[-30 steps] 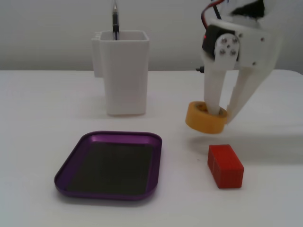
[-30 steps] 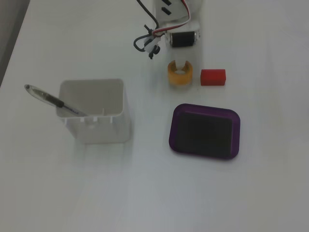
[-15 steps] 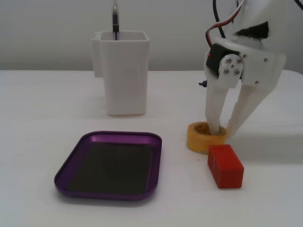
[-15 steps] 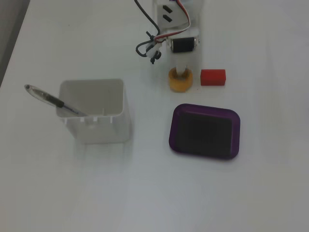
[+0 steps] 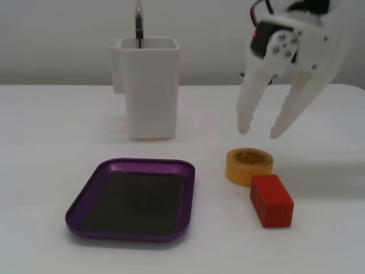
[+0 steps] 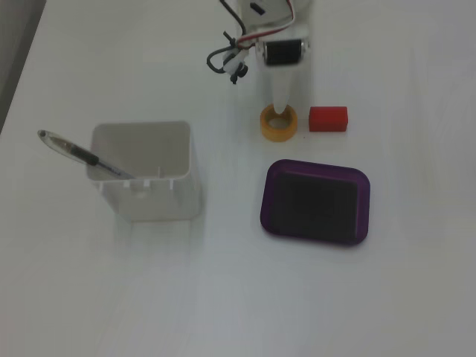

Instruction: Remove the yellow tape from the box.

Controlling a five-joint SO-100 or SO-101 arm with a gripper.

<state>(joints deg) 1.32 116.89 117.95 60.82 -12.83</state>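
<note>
The yellow tape (image 5: pixel 249 165) (image 6: pixel 278 123) lies flat on the white table, outside the box and to its right in a fixed view (image 5: pixel 249 165), next to a red block (image 5: pixel 271 200) (image 6: pixel 328 118). The box (image 5: pixel 132 225) (image 6: pixel 268 201) is a shallow purple tray with a dark bottom and holds nothing. My gripper (image 5: pixel 259 133) (image 6: pixel 280 111) is white, open and empty. It hangs above the table just over and behind the tape, fingertips pointing down. In a fixed view (image 6: pixel 280 111) its tip overlaps the tape's hollow core.
A tall white square container (image 5: pixel 147 85) (image 6: pixel 146 169) with a black pen (image 5: pixel 138 25) (image 6: pixel 78 152) in it stands behind the box. The arm's body and wires (image 6: pixel 238 52) sit at the table's far side.
</note>
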